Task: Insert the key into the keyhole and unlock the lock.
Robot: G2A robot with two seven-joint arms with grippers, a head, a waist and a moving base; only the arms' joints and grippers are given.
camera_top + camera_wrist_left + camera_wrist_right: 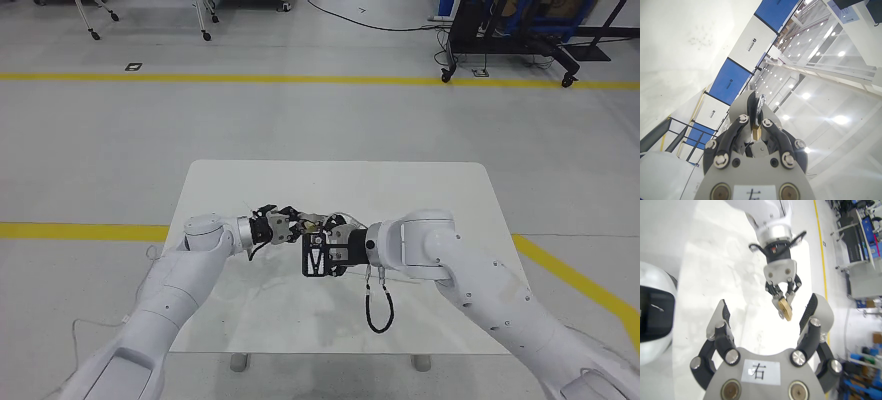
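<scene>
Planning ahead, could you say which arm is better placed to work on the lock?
Likely right: the right claw is open, empty, facing the lock; the left claw is shut on it.

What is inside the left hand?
A brass padlock is clamped in the left hand, its body sticking out. The fingers cover part of it.

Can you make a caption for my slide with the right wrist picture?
The open right gripper faces the left gripper, which pinches a brass padlock above the white table.

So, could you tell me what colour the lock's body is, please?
Brass-gold; the lock shows best in the right wrist view.
</scene>
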